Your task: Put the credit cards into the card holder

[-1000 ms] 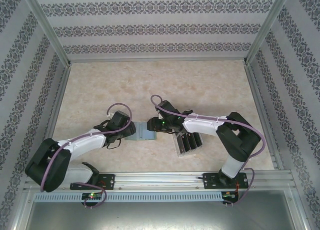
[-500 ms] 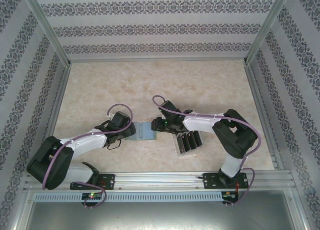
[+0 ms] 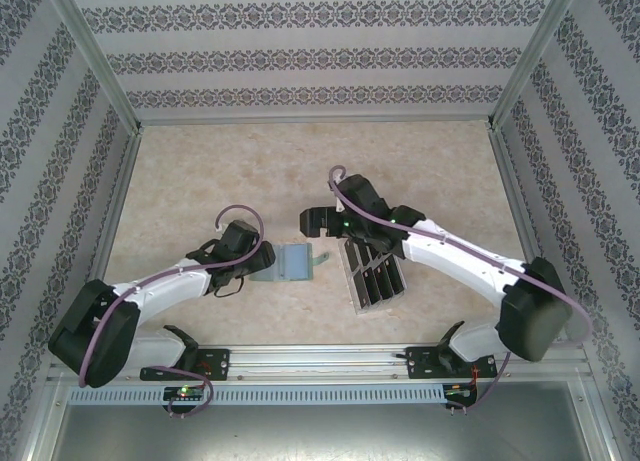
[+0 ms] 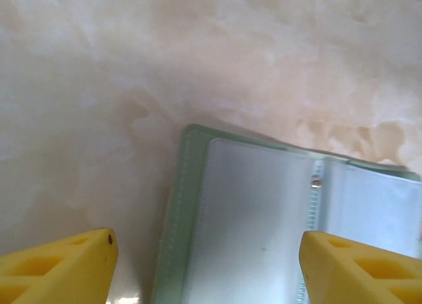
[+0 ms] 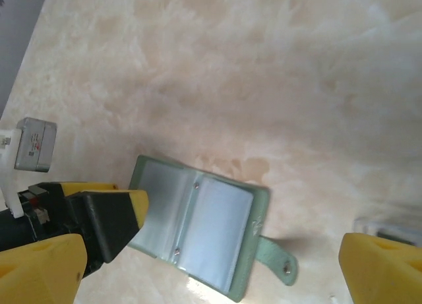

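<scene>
- A small, flat, sage-green soft card holder [image 3: 290,263] lies open on a beige marble-patterned worktop [image 3: 400,171]. It sits around the middle of the worktop's width, nearer the near edge. Its clear inner sleeves face up and its snap strap [image 3: 322,261] points right.
- The left gripper [image 4: 204,268] is low at the card holder's left edge with its yellow fingers [image 4: 59,264] spread wide. One finger is over bare worktop, the other over the sleeves.
- The right gripper [image 3: 312,221] hovers just beyond the card holder, fingers wide apart, holding nothing.
- Thin black rectangular credit cards [image 3: 380,279] stand in a clear plastic slotted tray [image 3: 350,271], just right of the card holder.
</scene>
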